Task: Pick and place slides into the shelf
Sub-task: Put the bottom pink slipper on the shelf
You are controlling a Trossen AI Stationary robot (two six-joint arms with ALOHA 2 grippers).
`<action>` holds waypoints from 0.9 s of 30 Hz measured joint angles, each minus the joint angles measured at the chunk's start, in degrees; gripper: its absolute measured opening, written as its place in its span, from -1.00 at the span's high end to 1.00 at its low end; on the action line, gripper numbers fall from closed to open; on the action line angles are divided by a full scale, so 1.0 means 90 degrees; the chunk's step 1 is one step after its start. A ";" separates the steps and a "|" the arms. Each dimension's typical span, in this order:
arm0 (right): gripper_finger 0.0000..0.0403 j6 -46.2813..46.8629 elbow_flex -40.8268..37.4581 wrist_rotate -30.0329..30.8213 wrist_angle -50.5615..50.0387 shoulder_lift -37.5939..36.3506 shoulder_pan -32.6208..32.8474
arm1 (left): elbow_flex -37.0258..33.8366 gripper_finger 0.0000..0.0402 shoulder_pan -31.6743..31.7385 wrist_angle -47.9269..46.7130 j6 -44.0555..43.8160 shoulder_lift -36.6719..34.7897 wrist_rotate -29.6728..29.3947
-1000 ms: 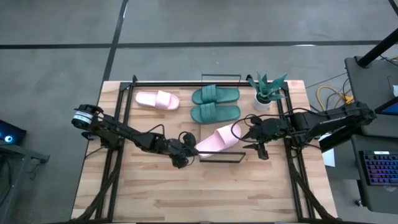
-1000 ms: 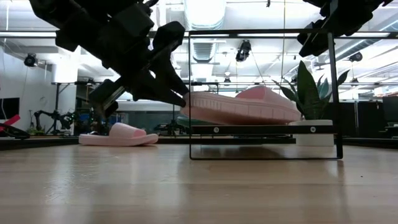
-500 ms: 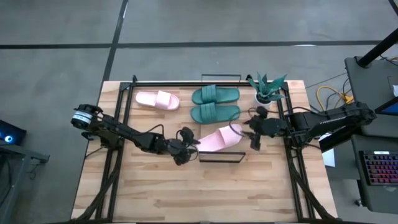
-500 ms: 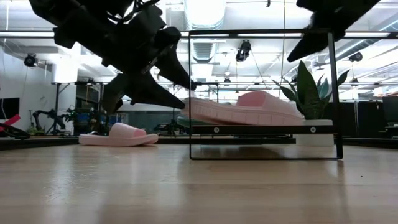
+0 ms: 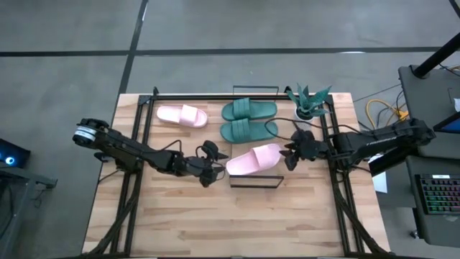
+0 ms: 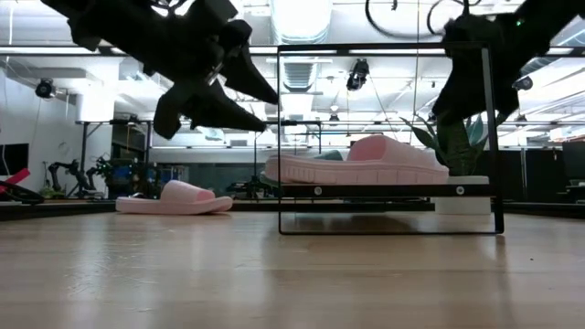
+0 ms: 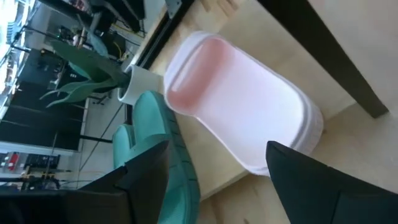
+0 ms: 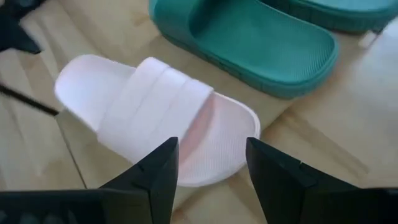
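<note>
One pale pink slide (image 5: 253, 159) lies sole down on the shelf's plank (image 6: 384, 191), level in the low view. My left gripper (image 5: 214, 155) hangs open just left of its heel end (image 7: 311, 124), apart from it. My right gripper (image 5: 290, 154) is open at the slide's toe end (image 8: 214, 155), which lies below its fingertips. The second pink slide (image 5: 182, 116) lies on the table and two teal slides (image 5: 249, 120) on the shelf, farther back. My right gripper comes slanting down from the table's right, its fingers above the pink slide's toe end (image 8: 211, 171). I cannot tell whether the fingers (image 8: 163, 177) touch it. The slide lies flat on the shelf.
A potted plant (image 5: 307, 104) stands at the back right, close behind my right arm. The shelf's black wire frame (image 6: 490, 137) rises around the pink slide. Bare wooden tabletop (image 5: 230, 223) stretches toward the near edge.
My left gripper has opened, let go of the pink slide's heel end and risen a little. The heel end, held tilted up before, has come down, so the slide lies level on the shelf. My right gripper has moved toward the far edge, up to the slide's toe.
</note>
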 joint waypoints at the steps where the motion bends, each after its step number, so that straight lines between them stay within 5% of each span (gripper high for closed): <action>1: 0.12 0.0144 -0.0090 0.0005 0.0114 -0.0012 -0.0012 | -0.0004 -0.23 0.0000 -0.0028 -0.0018 -0.0059 -0.0003; 9: 0.12 0.0343 -0.0885 -0.0514 0.1952 -0.0101 -0.0097 | -0.0104 -0.23 0.0000 -0.0078 -0.0144 -0.0437 -0.0158; 27: 0.12 0.0697 -0.1828 -0.1005 0.2999 -0.0067 -0.0318 | -0.0135 -0.23 -0.0005 -0.0180 -0.0156 -0.0449 -0.0382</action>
